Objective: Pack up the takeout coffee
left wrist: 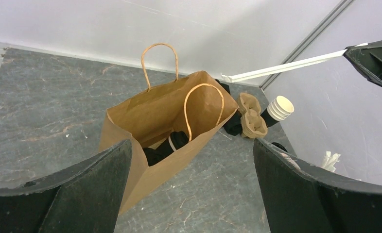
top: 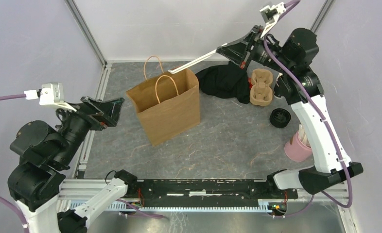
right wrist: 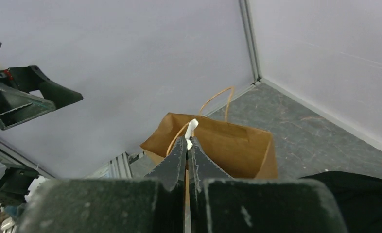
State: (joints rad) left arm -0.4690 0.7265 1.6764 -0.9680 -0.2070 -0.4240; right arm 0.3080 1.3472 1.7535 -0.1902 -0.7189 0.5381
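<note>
A brown paper bag (top: 167,104) stands open left of the middle of the table, toward the back. In the left wrist view, black shapes with a pale band (left wrist: 175,141) lie in its bottom; I cannot tell whether they are the takeout coffee. My right gripper (top: 224,48) hangs high at the back right, shut on a long thin white stick (top: 196,60). The stick's free end reaches the bag's back rim. In the right wrist view the right gripper (right wrist: 187,141) pinches the stick (right wrist: 192,127) above the bag (right wrist: 228,145). My left gripper (top: 116,111) stands open left of the bag, nothing between its fingers.
A cardboard cup carrier (top: 260,87) and a black cloth (top: 223,80) lie behind the bag at the right. Loose black lids (top: 280,117) and a pink holder of white sticks (top: 298,145) stand further right. A stack of lidless cups (left wrist: 280,108) lies by the carrier.
</note>
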